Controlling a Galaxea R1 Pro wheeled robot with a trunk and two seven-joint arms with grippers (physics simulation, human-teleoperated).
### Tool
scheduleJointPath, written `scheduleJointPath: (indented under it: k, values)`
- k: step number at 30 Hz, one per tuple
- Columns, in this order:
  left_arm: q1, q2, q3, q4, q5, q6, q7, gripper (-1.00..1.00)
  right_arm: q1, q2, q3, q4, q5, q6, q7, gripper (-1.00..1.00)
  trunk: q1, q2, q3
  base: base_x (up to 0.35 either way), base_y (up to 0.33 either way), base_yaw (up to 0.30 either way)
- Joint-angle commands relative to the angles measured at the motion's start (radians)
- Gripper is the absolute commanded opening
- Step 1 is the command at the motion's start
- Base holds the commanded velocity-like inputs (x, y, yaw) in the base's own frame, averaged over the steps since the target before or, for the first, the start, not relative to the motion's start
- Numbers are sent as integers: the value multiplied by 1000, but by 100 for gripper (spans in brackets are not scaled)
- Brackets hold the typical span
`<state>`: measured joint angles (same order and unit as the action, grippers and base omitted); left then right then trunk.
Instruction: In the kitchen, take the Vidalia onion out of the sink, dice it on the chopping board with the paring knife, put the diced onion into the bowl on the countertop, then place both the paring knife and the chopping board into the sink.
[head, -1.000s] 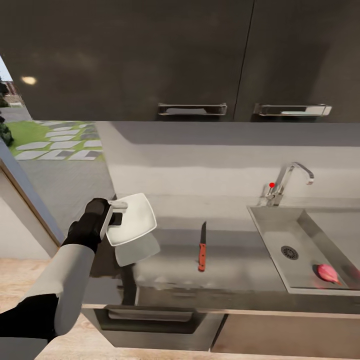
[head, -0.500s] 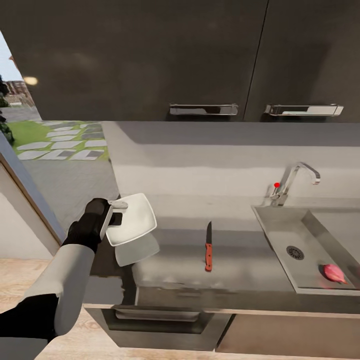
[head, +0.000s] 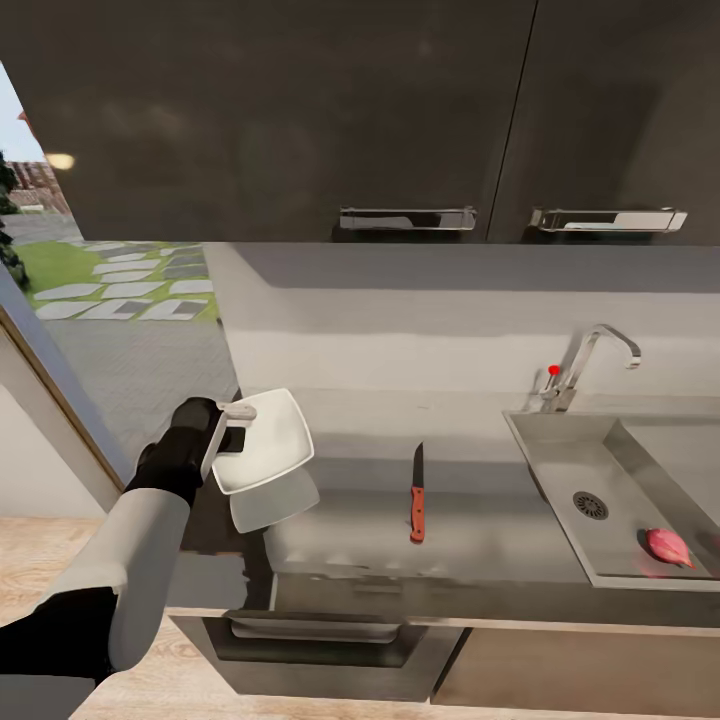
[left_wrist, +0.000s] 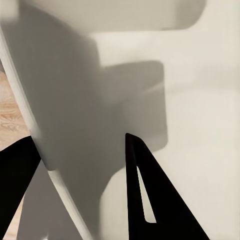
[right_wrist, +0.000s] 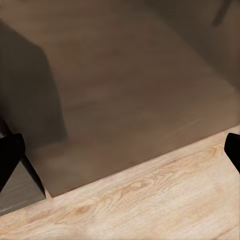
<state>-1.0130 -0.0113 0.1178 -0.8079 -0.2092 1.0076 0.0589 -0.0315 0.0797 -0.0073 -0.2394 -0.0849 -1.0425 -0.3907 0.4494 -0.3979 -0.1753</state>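
Note:
My left gripper (head: 232, 437) is shut on the rim of the white bowl (head: 270, 440) and holds it tilted just above the left end of the grey countertop (head: 480, 520). In the left wrist view the bowl (left_wrist: 200, 100) sits between the dark fingers (left_wrist: 145, 195). The paring knife (head: 417, 495) lies on the countertop, red handle toward me. At the right, the pinkish onion (head: 668, 547) rests in the steel sink (head: 545, 445), near the drain below the chrome tap (head: 595, 350). The chopping board is out of view. My right gripper (right_wrist: 120, 155) is open above wooden floor.
Dark upper cabinets with chrome handles (head: 407, 218) hang over the counter. A window (head: 100, 280) to a garden is at the left. A drawer handle (head: 310, 630) sits under the counter edge. The wooden floor (right_wrist: 150, 200) runs along a dark cabinet base.
The camera shifted a little, so the counter, knife and sink sit slightly further right in the picture. The bowl stays held in my left gripper.

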Motion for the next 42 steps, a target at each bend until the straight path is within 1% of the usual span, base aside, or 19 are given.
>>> scheduleJointPath:
  k: [1,22,27,32,34,37,42]
  values:
    - [-1,-1,3,0,-1,3,1,-100,-1,0,0,0,-9,-5,6,100,1,-2,-3,0,0,0]
    - [-1,0,6,-5,-4,2,2,-100,-1,0,0,0,-9,-5,6,100,1,-2,-33,0,0,0]
    - [-1,1,7,-6,-5,2,2,-100,-1,1,0,0,-9,-5,6,100,1,-2,-37,0,0,0]
    - [-1,1,8,-8,-23,3,2,-100,-1,2,0,0,-9,-5,6,100,1,-2,-38,0,0,0]
    - [-1,1,9,-8,-43,3,2,-100,-1,2,0,0,-9,-5,6,100,1,-2,-38,0,12,0]
    - [-1,1,10,-9,-61,3,2,-100,-1,2,0,0,-9,-5,6,100,1,-2,-38,0,92,0]
    - [-1,1,10,-9,-69,3,2,-100,-1,2,0,0,-9,-5,6,100,1,-2,-38,0,164,0]
